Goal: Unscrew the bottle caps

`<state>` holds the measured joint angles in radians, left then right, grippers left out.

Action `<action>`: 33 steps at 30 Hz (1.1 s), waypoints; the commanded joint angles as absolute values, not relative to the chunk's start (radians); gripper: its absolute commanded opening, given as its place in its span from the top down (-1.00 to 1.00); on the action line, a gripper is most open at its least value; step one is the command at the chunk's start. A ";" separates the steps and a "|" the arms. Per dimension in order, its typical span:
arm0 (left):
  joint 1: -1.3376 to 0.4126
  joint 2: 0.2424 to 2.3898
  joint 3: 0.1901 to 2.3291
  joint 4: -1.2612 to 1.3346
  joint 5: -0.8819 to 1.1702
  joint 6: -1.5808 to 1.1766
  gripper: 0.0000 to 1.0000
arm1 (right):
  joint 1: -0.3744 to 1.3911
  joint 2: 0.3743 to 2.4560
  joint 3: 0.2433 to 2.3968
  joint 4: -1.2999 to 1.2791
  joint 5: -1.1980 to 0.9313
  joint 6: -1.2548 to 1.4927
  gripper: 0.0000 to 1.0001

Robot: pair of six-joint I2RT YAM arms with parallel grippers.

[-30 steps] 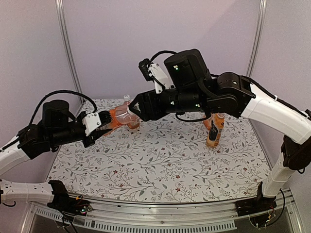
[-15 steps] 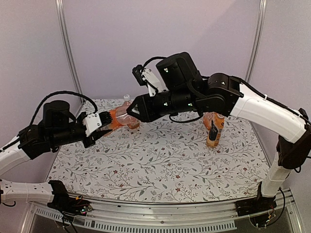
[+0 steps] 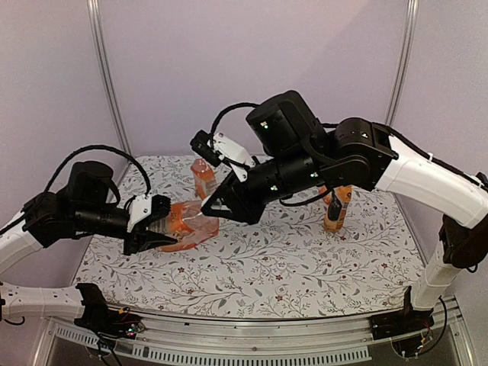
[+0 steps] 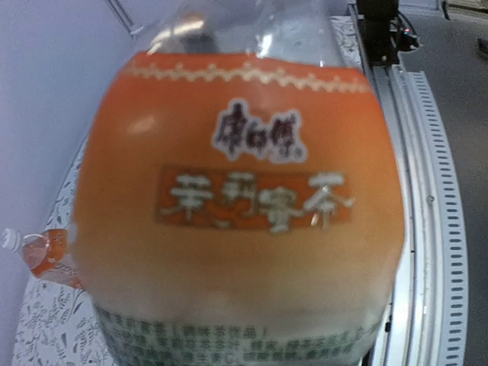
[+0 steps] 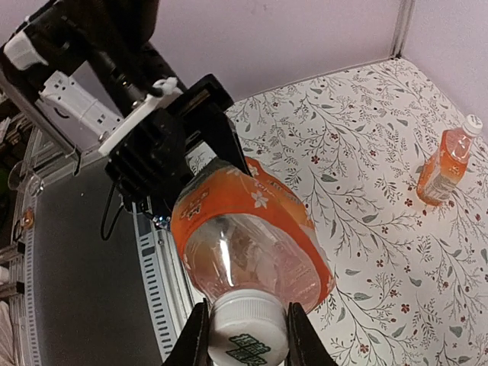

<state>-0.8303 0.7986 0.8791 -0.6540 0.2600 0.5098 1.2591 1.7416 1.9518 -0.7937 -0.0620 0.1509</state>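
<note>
My left pincer [image 3: 160, 226] is clamped on the orange-labelled bottle [image 5: 248, 221], holding it tilted above the tabletop [image 3: 305, 263]; my right pincer [image 5: 245, 341] is closed on its white cap [image 5: 242, 326], fingers touching both sides.

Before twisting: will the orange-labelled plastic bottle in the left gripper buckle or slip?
Probably buckles: the clear orange-labelled plastic bottle looks thin, little drink visible. Its glossy label may slip in the left gripper as the white screw cap turns.

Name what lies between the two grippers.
The orange-labelled bottle: left gripper holds its body, right gripper pinches its white cap. The right wrist view shows it.
</note>
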 commanded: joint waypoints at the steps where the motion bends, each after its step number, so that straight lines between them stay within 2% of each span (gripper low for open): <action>1: -0.850 0.790 0.939 -0.732 0.758 0.432 0.75 | 1.330 1.697 1.924 -0.960 -0.264 -0.299 1.00; 6: -0.850 0.798 0.940 -0.729 0.771 0.450 0.82 | 1.353 1.711 1.936 -1.042 -0.184 -0.526 1.00; 10: -0.851 0.784 0.917 -0.716 0.763 0.456 0.82 | 1.354 1.709 1.934 -1.030 -0.132 -0.596 1.00; 11: -0.851 0.779 0.908 -0.707 0.758 0.456 0.82 | 1.354 1.704 1.927 -1.014 -0.114 -0.602 0.88; 12: -0.851 0.774 0.900 -0.694 0.752 0.449 0.81 | 1.354 1.696 1.918 -0.992 -0.093 -0.603 0.54; 14: -0.853 0.769 0.884 -0.652 0.714 0.415 0.82 | 1.354 1.683 1.906 -0.945 -0.036 -0.567 -0.35; 15: -0.853 0.766 0.879 -0.631 0.678 0.393 0.81 | 1.354 1.677 1.902 -0.919 -0.010 -0.531 -0.67; 16: -0.853 0.766 0.876 -0.610 0.634 0.377 0.81 | 1.353 1.667 1.899 -0.900 0.049 -0.476 -0.91; 17: -0.853 0.765 0.872 -0.593 0.584 0.370 0.81 | 1.354 1.659 1.890 -0.875 0.086 -0.441 -0.97; 22: -0.853 0.770 0.838 -0.467 0.294 0.372 0.72 | 1.341 1.617 1.859 -0.755 0.180 -0.189 -0.97; 27: -0.854 0.772 0.815 -0.370 0.088 0.431 0.67 | 1.269 1.623 1.883 -0.726 0.238 0.220 -0.98; 30: -0.859 0.781 0.797 -0.335 -0.028 0.509 0.67 | 1.228 1.624 1.873 -0.721 0.256 0.437 -0.87; 33: -0.865 0.786 0.768 -0.280 -0.130 0.612 0.69 | 1.226 1.636 1.877 -0.715 0.264 0.503 -0.81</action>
<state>-0.8448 0.7769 0.8059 -0.3897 0.0650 0.4751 1.2385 1.6447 1.8610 -0.7399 0.2142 0.2413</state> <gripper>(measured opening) 0.334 0.918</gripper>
